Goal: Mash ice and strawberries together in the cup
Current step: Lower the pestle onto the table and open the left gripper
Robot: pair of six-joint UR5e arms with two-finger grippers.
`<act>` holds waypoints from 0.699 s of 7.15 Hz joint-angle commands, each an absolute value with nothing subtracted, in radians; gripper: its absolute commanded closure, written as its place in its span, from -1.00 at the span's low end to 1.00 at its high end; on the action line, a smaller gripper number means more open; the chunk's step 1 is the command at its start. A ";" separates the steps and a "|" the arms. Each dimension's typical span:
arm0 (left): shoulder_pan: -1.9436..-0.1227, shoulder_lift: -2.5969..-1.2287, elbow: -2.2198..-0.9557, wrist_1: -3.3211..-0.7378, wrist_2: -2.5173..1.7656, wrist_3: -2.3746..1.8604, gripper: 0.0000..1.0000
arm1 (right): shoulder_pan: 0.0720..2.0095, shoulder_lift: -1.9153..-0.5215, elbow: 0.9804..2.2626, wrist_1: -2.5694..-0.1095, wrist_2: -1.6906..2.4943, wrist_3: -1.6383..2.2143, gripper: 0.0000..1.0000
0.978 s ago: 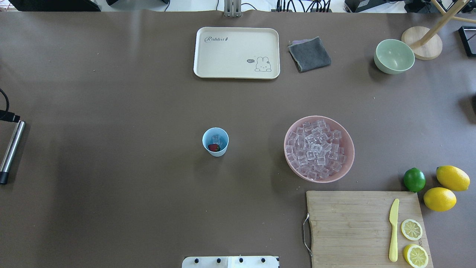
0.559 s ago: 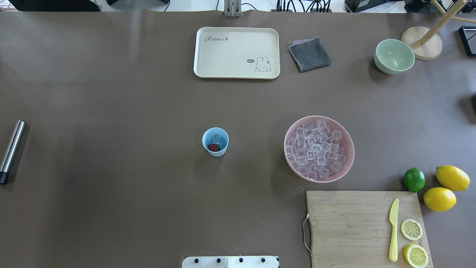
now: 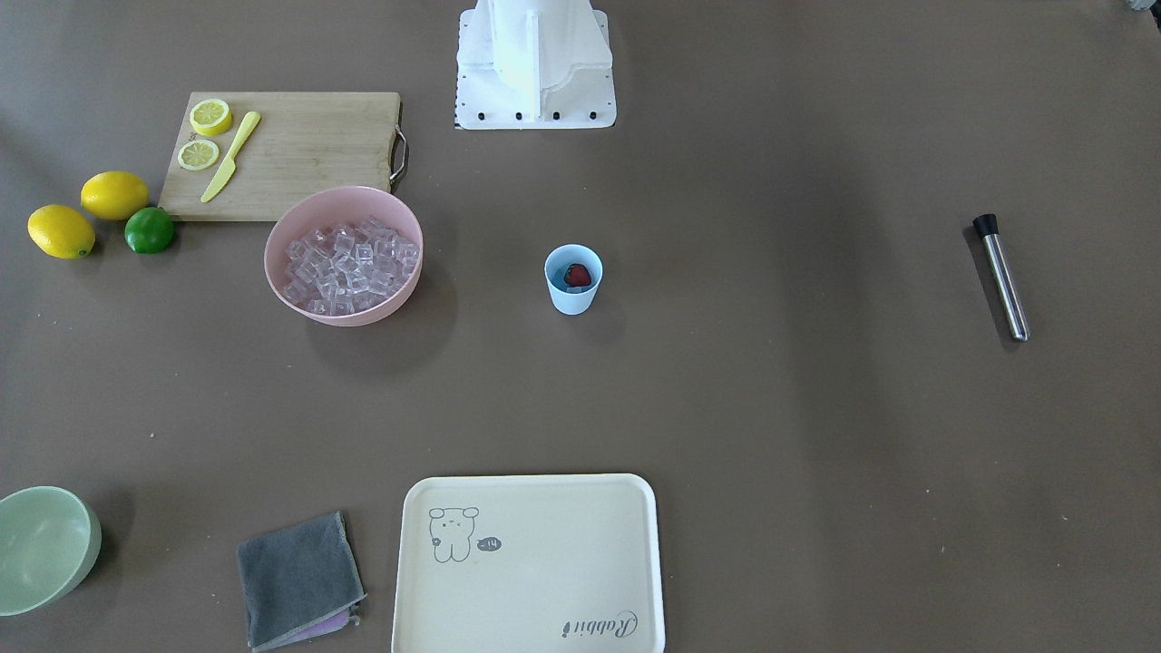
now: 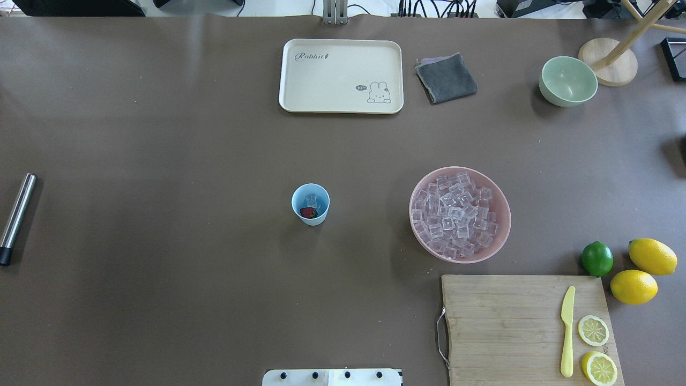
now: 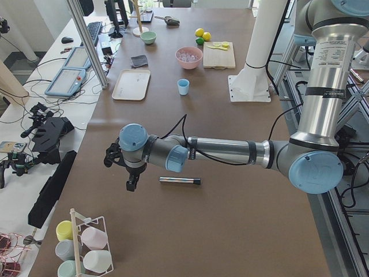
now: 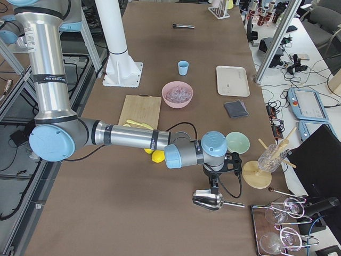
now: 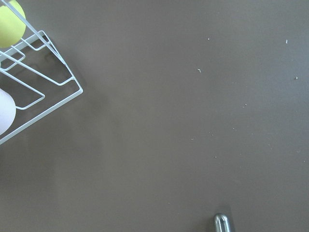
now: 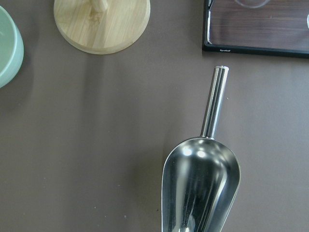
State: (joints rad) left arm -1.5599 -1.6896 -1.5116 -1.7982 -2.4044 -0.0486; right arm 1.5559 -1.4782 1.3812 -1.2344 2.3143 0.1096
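Note:
The pale-blue cup [image 4: 310, 203] stands upright at the table's middle; it also shows in the front view [image 3: 573, 278]. Inside it lie a red strawberry [image 4: 308, 213] and a clear ice cube [image 4: 311, 201]. More ice [image 4: 455, 214] fills a pink bowl [image 4: 496, 236] to its right. A steel muddler [image 4: 16, 217] lies at the table's left edge. My left gripper [image 5: 131, 183] hangs just beyond the muddler [image 5: 180, 180], apart from it; I cannot tell whether it is open. My right gripper [image 6: 214, 186] hangs over a steel scoop [image 6: 209, 200]; I cannot tell its state either.
A cream tray [image 4: 341, 75], grey cloth [image 4: 446, 78] and pale-green bowl [image 4: 567, 81] sit at the far side. A cutting board [image 4: 504, 327] holds a yellow knife and lemon slices; lemons and a lime [image 4: 597, 258] lie beside it. A wire cup rack [image 5: 86, 242] stands near the left gripper.
A black part of the left arm with its cable, seen at the overhead view's left edge by the muddler's top, has gone out of that view. The muddler, cup and bowl have not moved.

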 commanded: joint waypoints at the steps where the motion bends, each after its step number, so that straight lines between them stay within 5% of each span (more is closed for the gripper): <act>1: -1.572 -1.687 -1.511 -1.782 -2.413 -0.032 -0.99 | 1.539 -1.467 1.379 -1.238 2.327 0.106 -0.99; 5: -1.588 -1.680 -1.499 -1.787 -2.404 -0.031 -0.99 | 1.537 -1.412 1.385 -1.371 2.336 0.106 -0.99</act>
State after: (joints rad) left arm -1.5869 -1.6811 -1.5059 -1.7851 -2.4090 -0.0313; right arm 1.5359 -1.4415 1.3779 -1.2912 2.3287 0.1069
